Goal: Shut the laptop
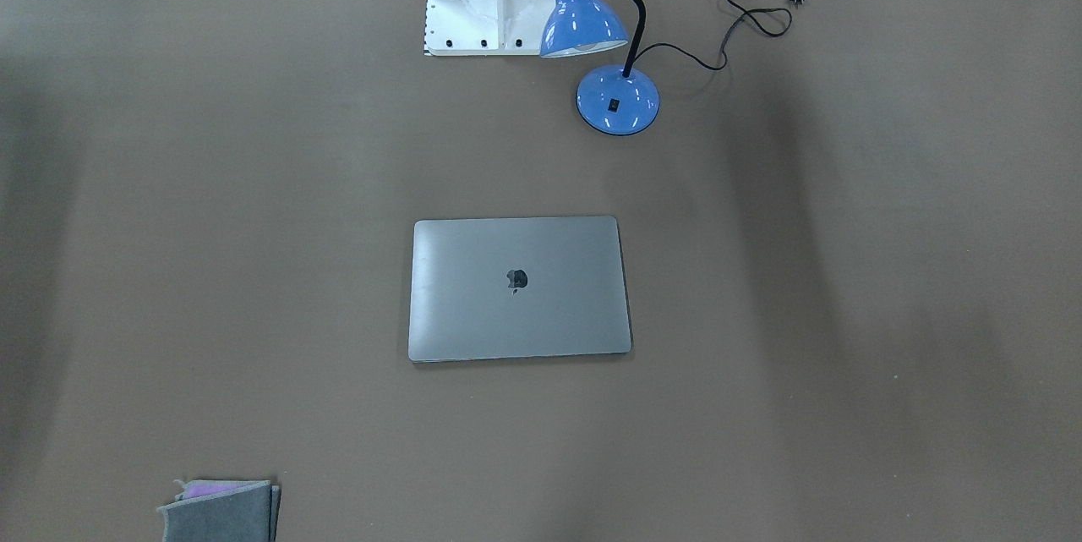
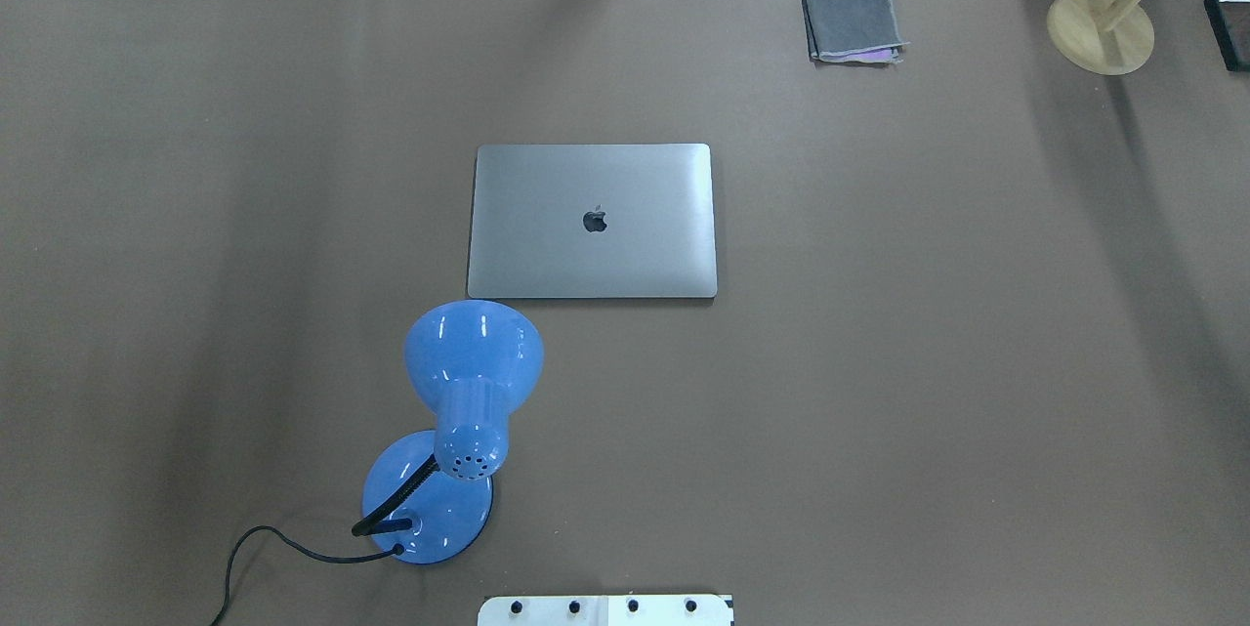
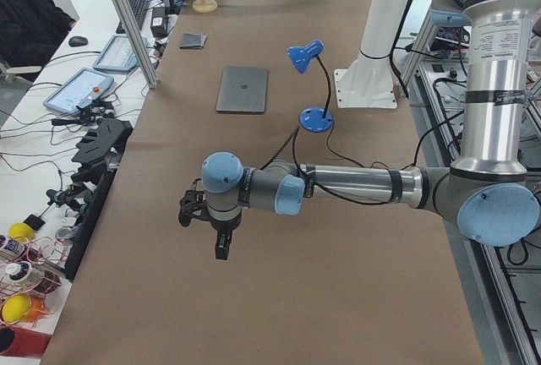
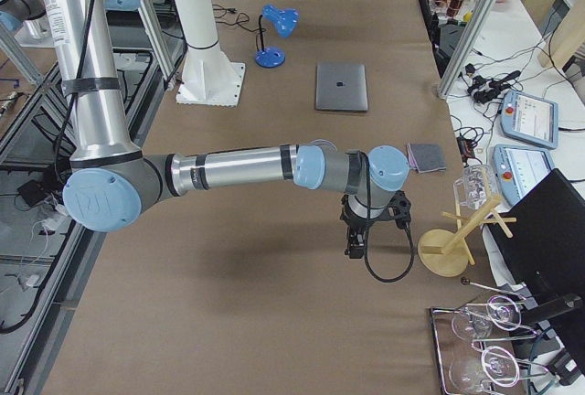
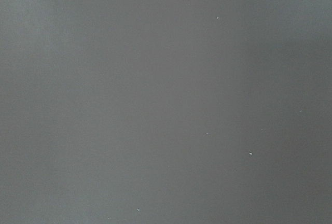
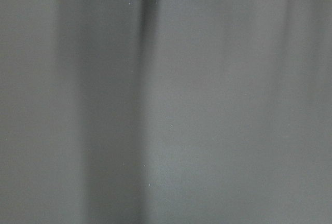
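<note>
While the laptop lies shut, left end effector and right end effector hang far off, state unclear.

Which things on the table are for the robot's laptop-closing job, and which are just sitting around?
For the job:
- laptop, its lid already down flat

Just lying about:
- blue desk lamp
- folded grey cloth
- wooden stand
</note>
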Action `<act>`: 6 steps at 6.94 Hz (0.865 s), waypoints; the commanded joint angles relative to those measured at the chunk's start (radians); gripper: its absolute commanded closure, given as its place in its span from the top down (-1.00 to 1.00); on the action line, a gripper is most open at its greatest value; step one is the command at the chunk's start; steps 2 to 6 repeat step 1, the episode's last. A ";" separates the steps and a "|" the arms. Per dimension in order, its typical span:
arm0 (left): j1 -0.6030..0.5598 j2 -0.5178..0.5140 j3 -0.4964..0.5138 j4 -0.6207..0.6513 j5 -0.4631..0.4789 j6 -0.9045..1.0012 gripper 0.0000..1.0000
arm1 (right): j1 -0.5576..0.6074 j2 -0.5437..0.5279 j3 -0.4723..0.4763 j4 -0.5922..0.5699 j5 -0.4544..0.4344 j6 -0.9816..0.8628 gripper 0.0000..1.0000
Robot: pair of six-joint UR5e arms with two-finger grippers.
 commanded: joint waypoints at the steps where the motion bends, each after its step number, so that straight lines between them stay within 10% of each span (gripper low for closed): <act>1: 0.000 0.000 0.000 0.000 0.000 0.001 0.97 | 0.000 0.004 0.001 0.001 -0.001 0.003 1.00; 6: 0.000 0.000 0.000 0.000 0.000 0.001 0.97 | 0.000 0.004 0.001 0.001 -0.001 0.003 1.00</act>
